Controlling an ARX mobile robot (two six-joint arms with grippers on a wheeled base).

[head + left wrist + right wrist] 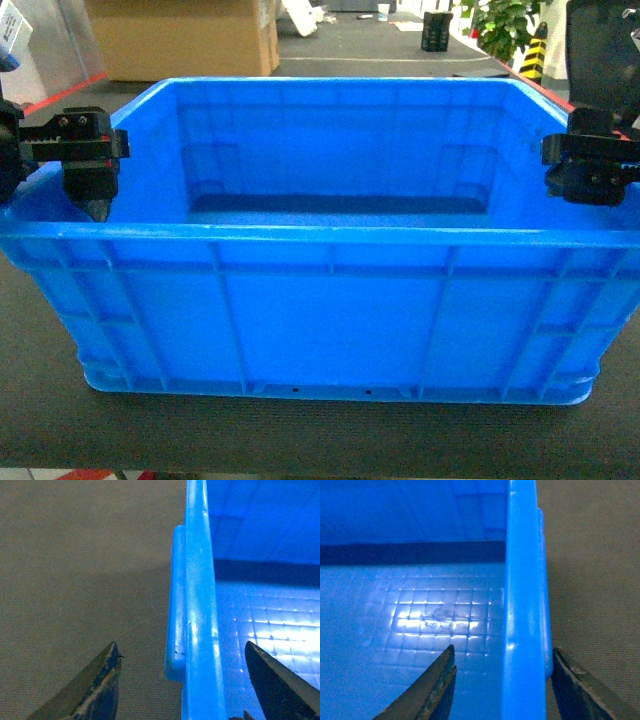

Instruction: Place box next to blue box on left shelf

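From the head camera, the blue box [320, 300] sits on a dark table [300, 440] with the left gripper [95, 190] poised at its left rim and the right gripper [590, 175] at its right rim (a cardboard carton [185, 35] and a green plant [510, 25] stand well behind). In the left wrist view the left gripper [200, 685] is spread wide, the box's left rim [197, 605] running between its fingers, one finger outside over the table and the other over the box's floor. In the right wrist view the right gripper [502, 685] also stands apart astride the right rim [522, 605], outer finger just beside the wall, inner finger over the gridded floor [420, 615].
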